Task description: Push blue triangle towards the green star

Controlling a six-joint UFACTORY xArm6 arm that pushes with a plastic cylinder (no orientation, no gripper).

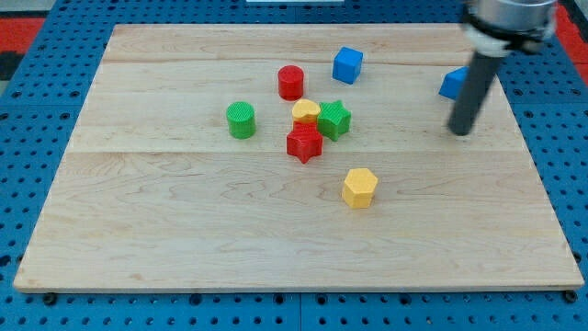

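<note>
The blue triangle (452, 84) lies near the board's right edge at the view's upper right, partly hidden behind my rod. The green star (334, 119) sits near the board's middle, touching a yellow block (307, 111) on its left and close to a red star (304, 144). My tip (459, 131) is on the board just below the blue triangle and far to the right of the green star.
A blue cube (347, 64) lies above the green star. A red cylinder (291, 82) is at the upper middle, a green cylinder (242, 119) to the left, and a yellow hexagonal block (360, 188) below the cluster. The wooden board (165, 230) ends close to the blue triangle's right.
</note>
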